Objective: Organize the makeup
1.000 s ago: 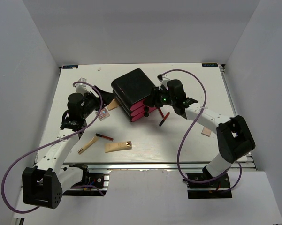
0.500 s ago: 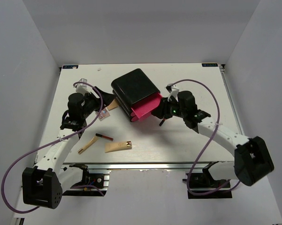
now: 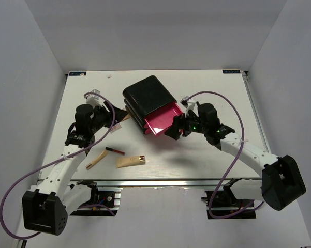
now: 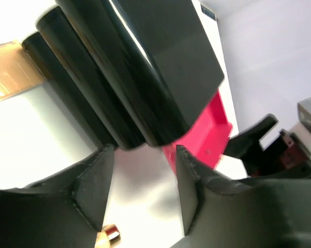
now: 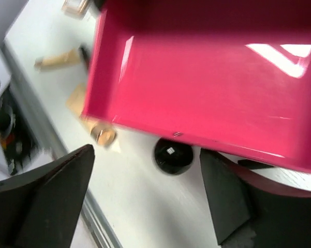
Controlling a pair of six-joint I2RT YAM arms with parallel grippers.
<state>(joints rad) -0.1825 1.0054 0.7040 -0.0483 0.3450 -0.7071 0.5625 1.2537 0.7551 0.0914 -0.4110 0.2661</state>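
The makeup lies at the front left of the table: a tan stick, a black-and-red lipstick and a beige tube with a gold cap. A tan piece rests against the black box. The box's top pink drawer is pulled out and looks empty. My right gripper is open at the drawer's front, and the black knob sits between its fingers just released. My left gripper is open left of the box, holding nothing.
The black box stands at the middle back of the white table. A metal rail runs along the near edge. White walls enclose the left, back and right sides. The right arm's cable loops above the table.
The right gripper drew the pink drawer out toward the front right, then opened off the knob. The left gripper's jaws have narrowed; that arm barely moved.
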